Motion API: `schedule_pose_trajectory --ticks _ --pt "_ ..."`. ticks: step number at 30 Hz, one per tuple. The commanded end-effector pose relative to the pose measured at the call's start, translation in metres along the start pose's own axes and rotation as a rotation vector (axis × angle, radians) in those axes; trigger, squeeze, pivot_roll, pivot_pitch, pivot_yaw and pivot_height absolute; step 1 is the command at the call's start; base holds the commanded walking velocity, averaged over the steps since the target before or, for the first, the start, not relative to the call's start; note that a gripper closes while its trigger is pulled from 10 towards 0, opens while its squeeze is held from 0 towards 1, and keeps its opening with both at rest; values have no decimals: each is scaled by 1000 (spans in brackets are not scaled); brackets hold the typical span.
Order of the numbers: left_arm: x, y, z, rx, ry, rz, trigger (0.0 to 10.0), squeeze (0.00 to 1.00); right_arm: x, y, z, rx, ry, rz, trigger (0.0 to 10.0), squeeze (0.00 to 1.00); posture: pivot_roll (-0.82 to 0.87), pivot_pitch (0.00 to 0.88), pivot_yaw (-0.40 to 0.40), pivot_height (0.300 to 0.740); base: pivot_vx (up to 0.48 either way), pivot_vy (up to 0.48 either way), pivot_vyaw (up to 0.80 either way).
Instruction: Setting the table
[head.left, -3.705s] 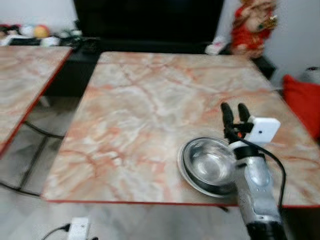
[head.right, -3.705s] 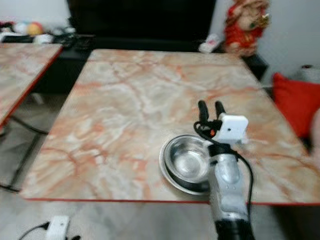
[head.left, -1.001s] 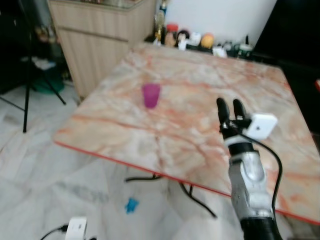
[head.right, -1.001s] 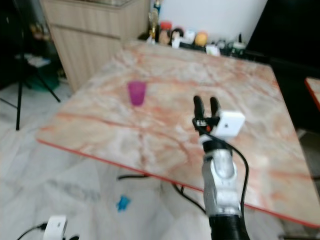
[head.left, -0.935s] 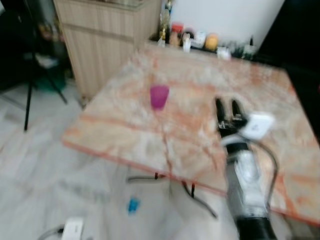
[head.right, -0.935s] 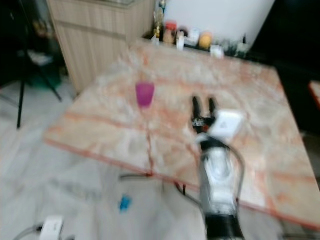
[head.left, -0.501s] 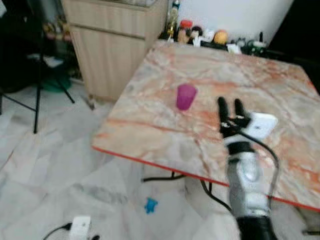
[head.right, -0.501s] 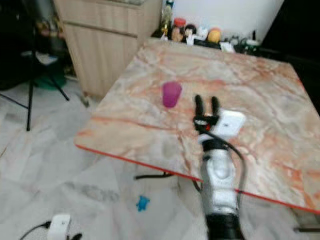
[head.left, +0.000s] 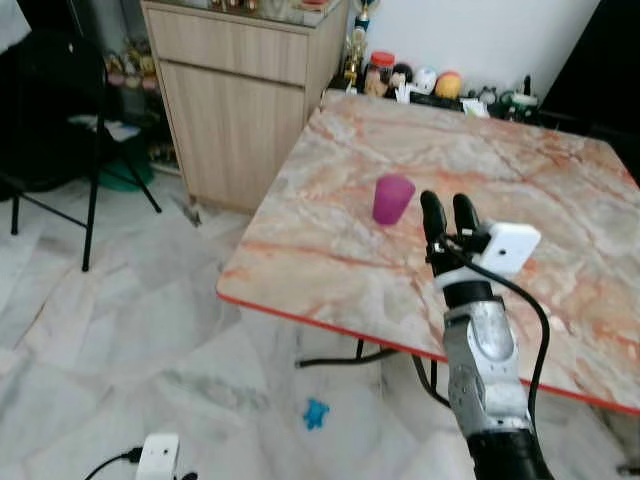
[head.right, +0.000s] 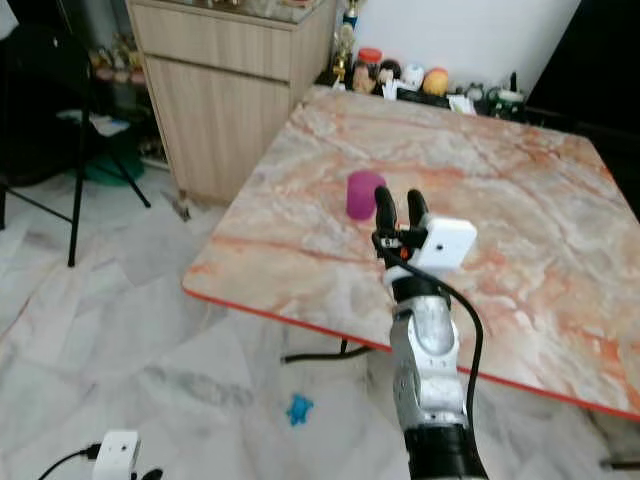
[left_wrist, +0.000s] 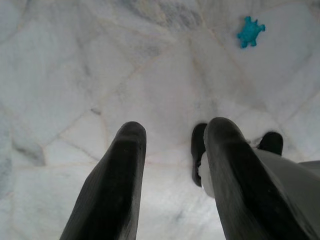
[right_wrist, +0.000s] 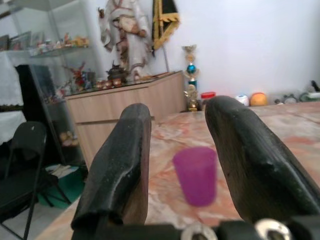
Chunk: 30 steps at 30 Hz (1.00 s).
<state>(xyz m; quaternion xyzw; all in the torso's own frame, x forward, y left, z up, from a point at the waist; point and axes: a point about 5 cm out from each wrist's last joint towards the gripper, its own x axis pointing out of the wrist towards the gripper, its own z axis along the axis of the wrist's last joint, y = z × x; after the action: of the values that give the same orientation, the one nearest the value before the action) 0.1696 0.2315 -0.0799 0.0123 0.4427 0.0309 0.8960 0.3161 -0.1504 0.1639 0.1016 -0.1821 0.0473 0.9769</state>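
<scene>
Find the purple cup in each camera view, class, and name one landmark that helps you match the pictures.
Left eye view: purple cup upright on the marble table, just beyond the right gripper.
Right eye view: the same spot, slightly right of centre.
Right wrist view: framed between the two open fingers.
Left wrist view: floor, no cup.
Shared landmark: the wooden cabinet.

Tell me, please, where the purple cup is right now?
The purple cup stands upright on the marble table, near its left edge, just ahead of the right gripper, whose open fingers frame it in the right wrist view.
</scene>
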Motion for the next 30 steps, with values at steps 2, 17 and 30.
schedule_pose_trajectory --ticks 2,17,30 --pt "0 -2 -5 17 27 -9 10000 0 -1 -4 1 -16 -2 -15 10000 0 102 32 -56 740 0 0 0" --pt "-3 8 -5 24 20 -11 10000 0 -1 -6 0 -17 -1 -29 10000 0 105 31 -50 740 -80 0 0" --pt "-6 19 -9 17 27 6 10000 0 -1 -8 0 -25 1 -40 10000 0 105 34 -55 740 -130 0 0"
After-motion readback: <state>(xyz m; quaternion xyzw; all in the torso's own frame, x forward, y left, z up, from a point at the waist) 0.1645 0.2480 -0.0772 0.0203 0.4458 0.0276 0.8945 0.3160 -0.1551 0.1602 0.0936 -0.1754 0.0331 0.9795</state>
